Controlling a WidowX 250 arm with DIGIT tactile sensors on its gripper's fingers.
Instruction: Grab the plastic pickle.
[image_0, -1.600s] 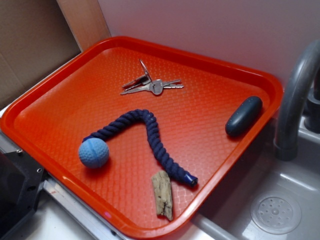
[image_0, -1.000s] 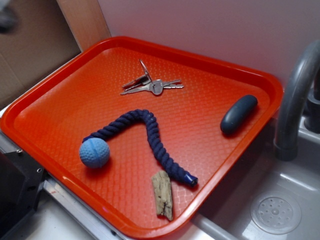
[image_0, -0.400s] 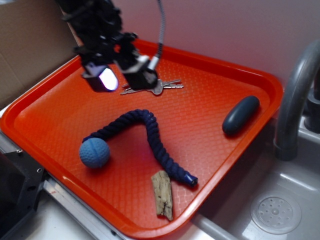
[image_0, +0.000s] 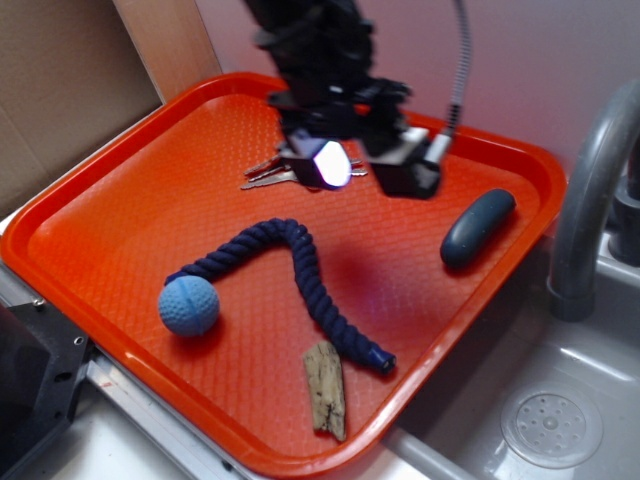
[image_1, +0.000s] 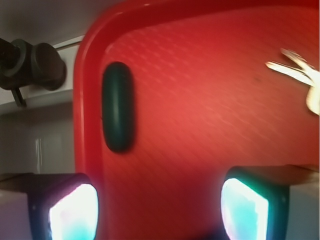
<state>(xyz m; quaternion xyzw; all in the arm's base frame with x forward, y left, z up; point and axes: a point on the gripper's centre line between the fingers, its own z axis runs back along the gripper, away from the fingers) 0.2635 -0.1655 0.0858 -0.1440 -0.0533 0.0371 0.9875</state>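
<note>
- Gripper (image_0: 365, 170): fingers spread wide, nothing between them; hangs above the tray, between the rope and the pickle.
- Wrist view: both fingertip pads (image_1: 72, 212) frame bare tray surface; plastic pickle (image_1: 118, 114) sits ahead, offset toward the left pad, not btwn them.
- Plastic pickle (image_0: 478, 229): lies flat just inside the right rim of the orange tray (image_0: 120, 330), near the grey faucet (image_0: 590, 190); well apart from rope (image_0: 300, 275), ball (image_0: 188, 305) and wood chip (image_0: 325, 388).
- Progress, est.: approach phase only. No contact, no grasp.
- Remaining: translate to above pickle, align jaws across its narrow width, descend, close, lift.
- Caution: rim is close to the pickle; one finger needs clearance on that side.
</note>
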